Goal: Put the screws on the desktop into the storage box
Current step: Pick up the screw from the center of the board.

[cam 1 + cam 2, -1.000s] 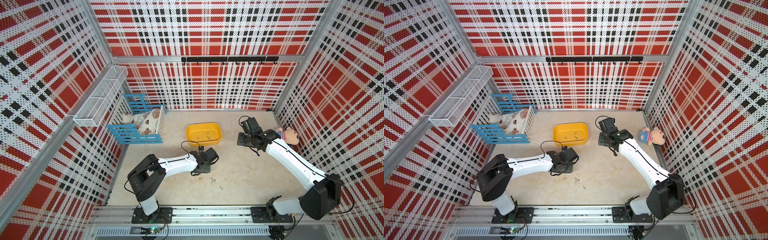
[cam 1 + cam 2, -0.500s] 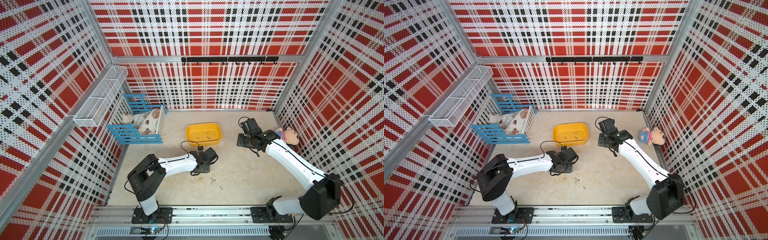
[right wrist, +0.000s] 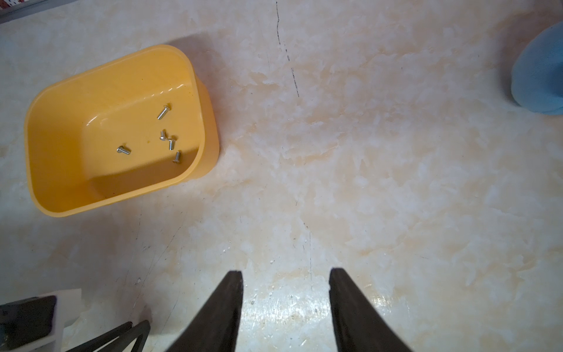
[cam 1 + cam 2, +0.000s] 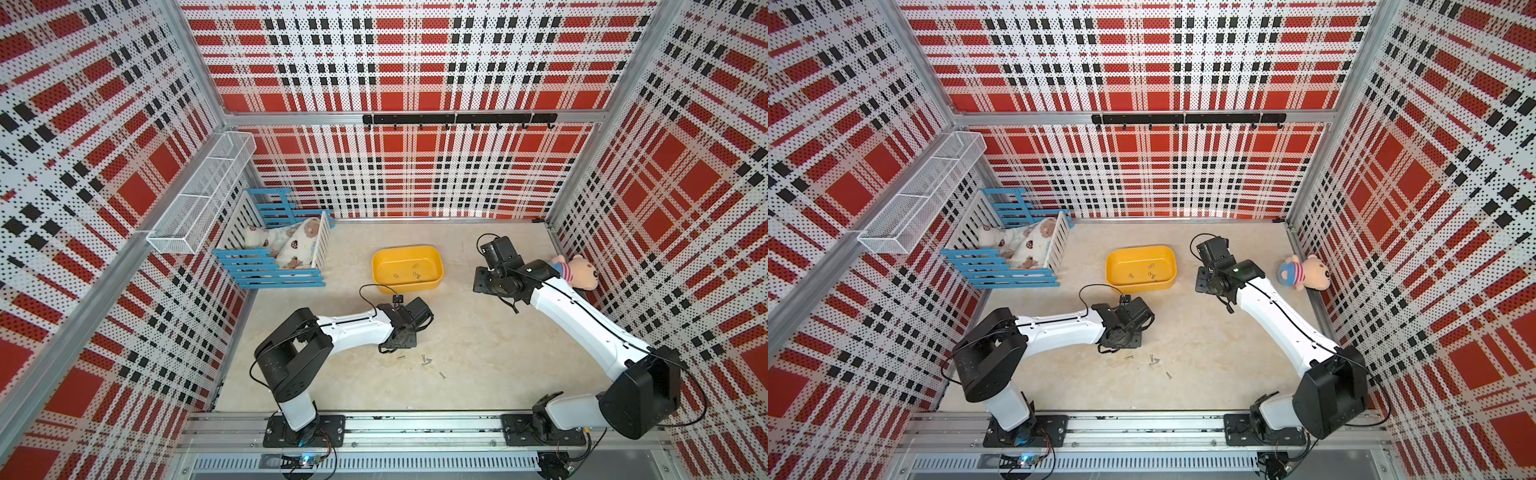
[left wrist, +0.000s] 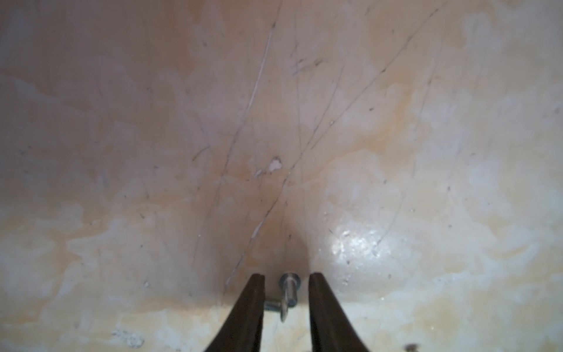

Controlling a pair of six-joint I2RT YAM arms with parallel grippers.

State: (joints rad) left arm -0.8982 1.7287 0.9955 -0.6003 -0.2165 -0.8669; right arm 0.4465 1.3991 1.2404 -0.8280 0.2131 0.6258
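Moved since a second ago: next to nothing tbh, both arms sit about where they were in both top views.
Left jaws: left gripper (image 5: pixel 286 275) is right down at the desktop (image 5: pixel 396 122), fingers a little way apart, not pinching anything yet.
Between the left jaws: one screw (image 5: pixel 289 288) stands upright on its head in the gap with a bit of room on either side, so neither finger is touching it.
Second screw (image 5: pixel 275 305): lies right beside the first one, partly tucked behind one finger.
Loose screws (image 4: pixel 424 360): a few more on the desktop just beside the left jaws, toward the right arm's side. They're too tiny to count properly, and I can't tell if the nearest one is the same screw the wrist view shows.
Right jaws: right gripper (image 3: pixel 285 271) is spread wide with nothing between the fingers, only bare desktop under them.
Storage box (image 3: pixel 54 137): stands on the desktop ahead of the right jaws and off to their left, well apart. It's also past the left jaws on their far side, fairly near.
In the box: five screws (image 3: pixel 169 138) scattered on the floor, more toward the end nearer the right jaws.
Plush toy (image 4: pixel 579 272): behind the right jaws, past the arm, by the side wall.
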